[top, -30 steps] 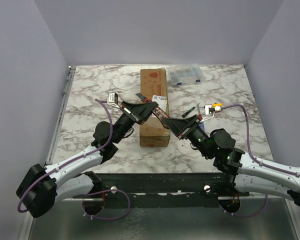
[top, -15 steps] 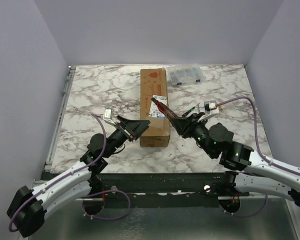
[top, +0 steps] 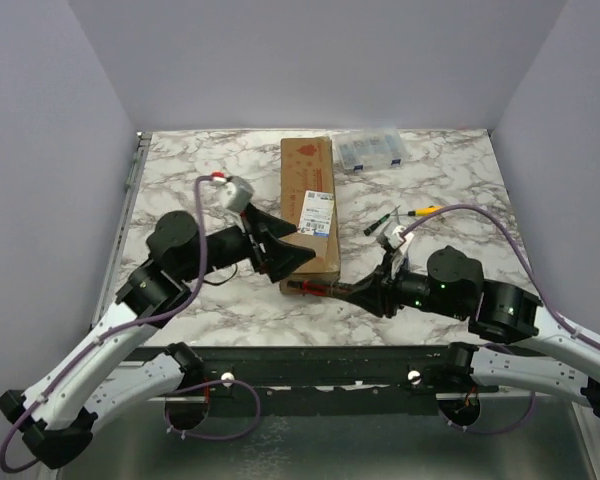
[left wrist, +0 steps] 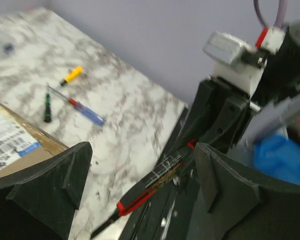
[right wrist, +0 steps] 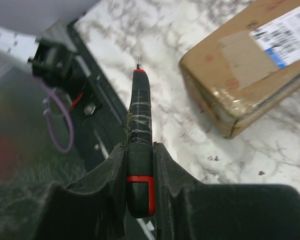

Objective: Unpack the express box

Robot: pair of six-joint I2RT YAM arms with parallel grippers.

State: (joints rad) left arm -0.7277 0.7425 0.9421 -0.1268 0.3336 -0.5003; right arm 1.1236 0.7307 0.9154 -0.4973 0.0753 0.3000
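Note:
The express box (top: 306, 205), a long brown carton with a white label, lies lengthwise on the marble table (top: 180, 190). My left gripper (top: 302, 248) is open in the air, high above the box's near left part, nothing between its fingers (left wrist: 45, 185). My right gripper (top: 358, 292) is shut on a black and red utility knife (top: 320, 289), held well above the table by the box's near end, blade end pointing left. In the right wrist view the knife (right wrist: 140, 125) sticks out past the gripper (right wrist: 140, 165), with the box (right wrist: 250, 65) to the upper right. The left wrist view shows the knife (left wrist: 155, 182) and a box corner (left wrist: 10, 145).
A clear plastic organiser case (top: 372, 150) sits at the back right of the box. Small screwdrivers lie right of the box: a green one (top: 385, 220), a yellow-handled one (top: 421, 211) and a blue and red one (left wrist: 82, 109). The table's dark front rail (top: 320, 360) runs under the right gripper.
The left gripper opened and swung back high above the box's near left part. The right gripper brought the knife a little lower, still in the air, by the box's near end.

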